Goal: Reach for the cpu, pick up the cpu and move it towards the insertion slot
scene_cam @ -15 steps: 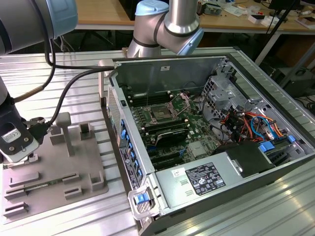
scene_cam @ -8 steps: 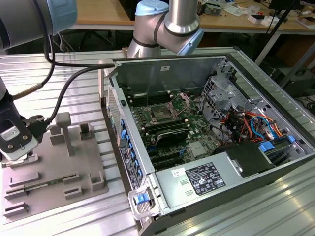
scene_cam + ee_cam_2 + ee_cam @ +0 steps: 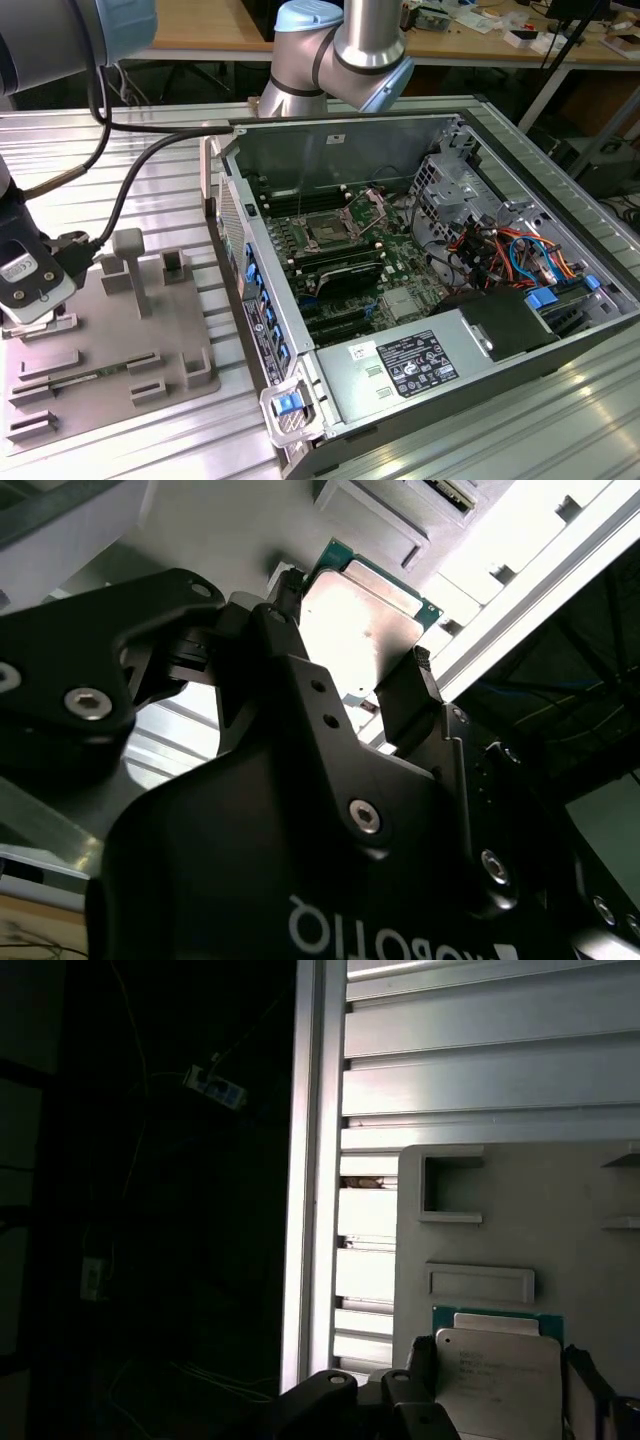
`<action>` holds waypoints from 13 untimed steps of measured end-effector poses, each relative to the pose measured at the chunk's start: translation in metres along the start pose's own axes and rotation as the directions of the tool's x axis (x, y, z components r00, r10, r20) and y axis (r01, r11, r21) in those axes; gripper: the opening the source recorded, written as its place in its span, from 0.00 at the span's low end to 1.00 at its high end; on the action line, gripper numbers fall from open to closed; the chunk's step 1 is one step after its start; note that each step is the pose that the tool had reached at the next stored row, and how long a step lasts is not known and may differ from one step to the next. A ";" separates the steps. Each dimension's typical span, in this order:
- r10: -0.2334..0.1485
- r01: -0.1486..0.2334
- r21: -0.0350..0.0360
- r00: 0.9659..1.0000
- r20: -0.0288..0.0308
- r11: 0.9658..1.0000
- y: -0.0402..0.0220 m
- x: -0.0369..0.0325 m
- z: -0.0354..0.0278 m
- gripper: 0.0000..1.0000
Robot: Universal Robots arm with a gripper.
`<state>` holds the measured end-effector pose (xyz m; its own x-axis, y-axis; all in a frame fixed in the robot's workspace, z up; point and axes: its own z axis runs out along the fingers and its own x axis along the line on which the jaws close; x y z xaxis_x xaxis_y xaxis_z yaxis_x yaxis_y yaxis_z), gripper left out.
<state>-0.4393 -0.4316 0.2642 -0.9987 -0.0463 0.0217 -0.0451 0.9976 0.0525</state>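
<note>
Black pincer [image 3: 352,632] fingers sit closest, squeezing the cpu [image 3: 365,615] from two sides. That silvery cpu is flat between them, with the grey holder plate [image 3: 520,1210] on the tabletop [image 3: 480,1070] just behind it. Far from the pincer, the insertion slot [image 3: 325,228] sits inside the open computer case [image 3: 330,150].

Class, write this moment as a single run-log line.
phase: grasp | hand: shut on cpu | place: over grey fixture plate, exterior view's left | insertion slot: inside computer case, unoccupied
</note>
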 end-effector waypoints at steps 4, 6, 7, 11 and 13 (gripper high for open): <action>0.000 0.000 0.000 1.000 0.000 1.000 0.0001 0.0000 -0.0025 0.55; 0.000 0.000 0.000 1.000 0.000 1.000 0.0002 0.0001 -0.0045 0.55; 0.000 0.000 0.000 1.000 0.000 1.000 0.0003 0.0001 -0.0050 0.55; 0.000 0.000 0.000 1.000 0.000 1.000 0.0004 0.0002 -0.0079 0.55; 0.000 0.000 0.000 1.000 0.000 1.000 0.0005 0.0002 -0.0095 0.55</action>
<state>-0.4393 -0.4316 0.2737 -0.9987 -0.0463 0.0216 -0.0451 0.9976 0.0525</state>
